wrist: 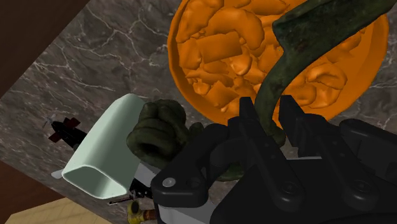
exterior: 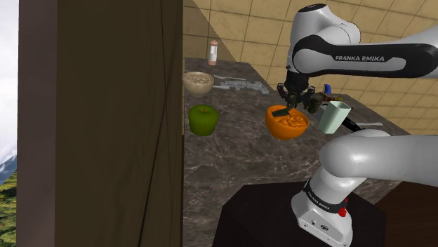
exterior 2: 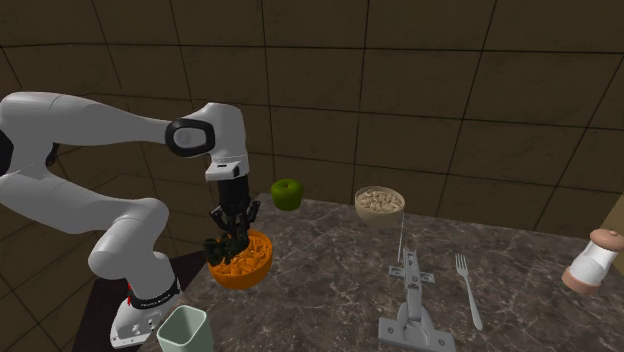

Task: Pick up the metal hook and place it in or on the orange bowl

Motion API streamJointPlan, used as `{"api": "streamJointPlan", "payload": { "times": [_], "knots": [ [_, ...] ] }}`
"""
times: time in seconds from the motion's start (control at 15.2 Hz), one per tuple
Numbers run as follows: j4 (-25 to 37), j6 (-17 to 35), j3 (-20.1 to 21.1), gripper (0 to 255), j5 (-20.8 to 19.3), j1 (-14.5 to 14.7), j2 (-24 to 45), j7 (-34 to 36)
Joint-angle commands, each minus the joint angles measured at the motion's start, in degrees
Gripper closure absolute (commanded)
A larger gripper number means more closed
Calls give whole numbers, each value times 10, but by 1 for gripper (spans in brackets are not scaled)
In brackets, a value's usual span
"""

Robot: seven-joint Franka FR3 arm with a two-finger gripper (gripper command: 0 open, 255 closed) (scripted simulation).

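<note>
Shoulder view, left to right. Tall brown panel (exterior: 105, 119) at the left end of the desk (exterior: 231, 154), which has a dark marbled top. Beige bowl (exterior: 198, 82) with pale bits in it, toward the back. Green apple (exterior: 203, 119) in front of it, apart. Shaker (exterior: 213, 51) upright by the tiled wall. Grey hinge (exterior: 239, 85) flat on the desk, right of the beige bowl. Orange bowl (exterior: 286, 121) mid-desk, heaped with orange chunks. Arm (exterior: 365, 56) arches from the stand (exterior: 302, 217) at lower right and ends directly above the orange bowl. Hook (exterior: 281, 111), dark green, hangs there, its low end about level with the rim. Cannot tell whether it touches the chunks. Pale green cup (exterior: 335, 116) just right of the orange bowl.

Second exterior view, left to right. Cup in the near corner, then the orange bowl under the arm's end, the apple behind, and the beige bowl. The hinge lies nearer the camera, with a fork (exterior 2: 466, 290) beside it. Shaker at the far right.

Wrist view. Fingers (wrist: 251, 121) narrow, clamped on the hook's shank. The hook's curved end reaches out over the chunks in the orange bowl. A knobbly dark green lump sits between the fingers and the cup. Cup near the orange bowl, a gap of desk between them.
</note>
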Motion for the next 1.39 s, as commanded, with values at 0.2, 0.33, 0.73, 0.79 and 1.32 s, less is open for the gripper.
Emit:
{"api": "streamJointPlan", "payload": {
  "times": [0.2, 0.33, 0.73, 0.79, 1.32],
  "knots": [
    [-26, 26, 1, 255, 0, 1, 0, 7],
    [-26, 26, 1, 255, 0, 1, 0, 7],
    [-26, 26, 1, 0, 0, 1, 1, 7],
    [-26, 26, 1, 0, 0, 1, 1, 7],
    [46, -47, 14, 0, 13, 7, 2, 5]
  ]
}}
